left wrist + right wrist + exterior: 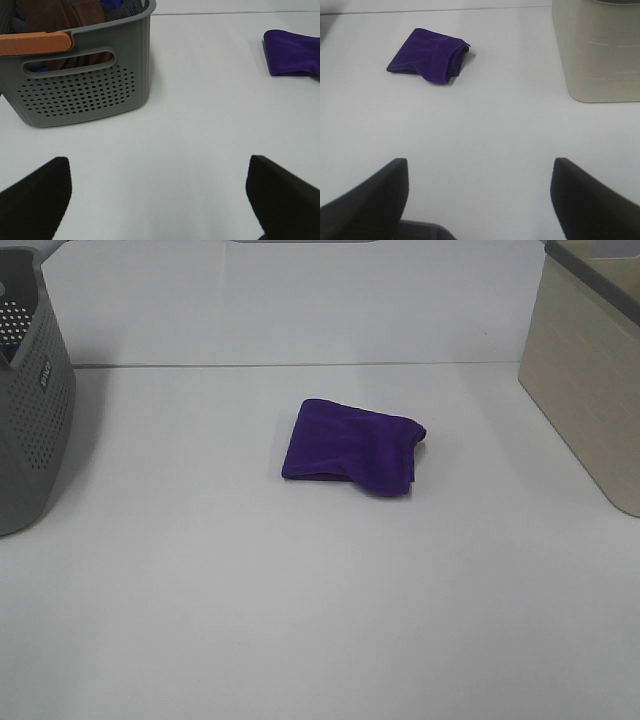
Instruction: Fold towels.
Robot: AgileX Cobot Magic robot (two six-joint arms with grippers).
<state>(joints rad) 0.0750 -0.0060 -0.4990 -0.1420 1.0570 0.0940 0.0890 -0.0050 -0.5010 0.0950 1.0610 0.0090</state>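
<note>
The deep purple towel lies folded into a small rectangle in the middle of the white table. It also shows in the right wrist view and at the edge of the left wrist view. No tag shows. Neither arm appears in the exterior high view. My left gripper is open and empty, far from the towel, near the grey basket. My right gripper is open and empty, well short of the towel.
A grey perforated basket stands at the left edge; in the left wrist view it has an orange handle and holds brown and blue cloths. A beige bin stands at the right, also in the right wrist view.
</note>
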